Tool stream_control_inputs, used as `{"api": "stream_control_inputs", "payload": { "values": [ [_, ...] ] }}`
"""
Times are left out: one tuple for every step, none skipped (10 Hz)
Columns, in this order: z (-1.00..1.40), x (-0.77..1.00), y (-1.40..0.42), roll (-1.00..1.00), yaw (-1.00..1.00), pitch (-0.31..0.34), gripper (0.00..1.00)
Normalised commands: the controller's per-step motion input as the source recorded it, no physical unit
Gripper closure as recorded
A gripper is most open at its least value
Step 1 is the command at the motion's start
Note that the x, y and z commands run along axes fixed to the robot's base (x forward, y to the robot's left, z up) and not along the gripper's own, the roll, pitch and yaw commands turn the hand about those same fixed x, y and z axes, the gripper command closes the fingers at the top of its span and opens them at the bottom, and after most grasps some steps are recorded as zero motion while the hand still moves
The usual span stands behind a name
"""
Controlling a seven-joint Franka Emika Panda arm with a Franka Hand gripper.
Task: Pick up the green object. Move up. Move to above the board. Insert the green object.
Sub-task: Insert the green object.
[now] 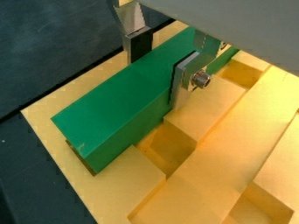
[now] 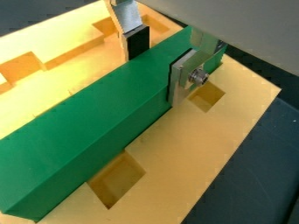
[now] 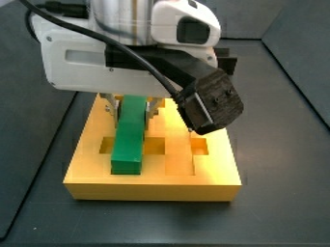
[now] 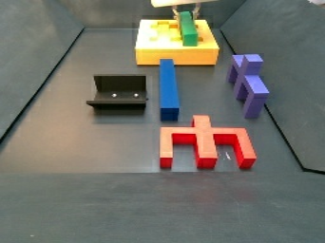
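Note:
The green object [image 1: 117, 109] is a long green bar lying front to back across the orange-yellow board [image 1: 216, 179]. Its underside meets the board between the square holes. Both also show in the other wrist view, the bar [image 2: 93, 149] and the board [image 2: 228, 162]. My gripper [image 1: 160, 68] straddles the bar near its far end, with a silver finger pressed on each long side, so it is shut on the bar. In a side view the bar [image 3: 129, 135] runs towards the board's [image 3: 154, 185] front edge under the gripper [image 3: 133, 101]. How deep it sits I cannot tell.
In a side view the board [image 4: 159, 52] stands at the far end of the dark floor. A blue bar [image 4: 168, 87], the fixture [image 4: 117, 93], a purple piece [image 4: 249, 84] and a red forked piece [image 4: 206, 144] lie nearer the front.

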Motion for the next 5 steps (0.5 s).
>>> {"api": "stream_control_inputs", "payload": {
  "values": [
    [-0.27,0.0,0.0,0.0,0.0,0.0,1.0],
    [-0.21,0.0,0.0,0.0,0.0,-0.06,1.0],
    [-0.17,0.0,0.0,-0.04,0.0,-0.103,1.0],
    [0.0,0.0,0.0,-0.03,0.0,0.0,1.0],
    [0.0,0.0,0.0,0.0,0.0,0.0,1.0]
  ]
}}
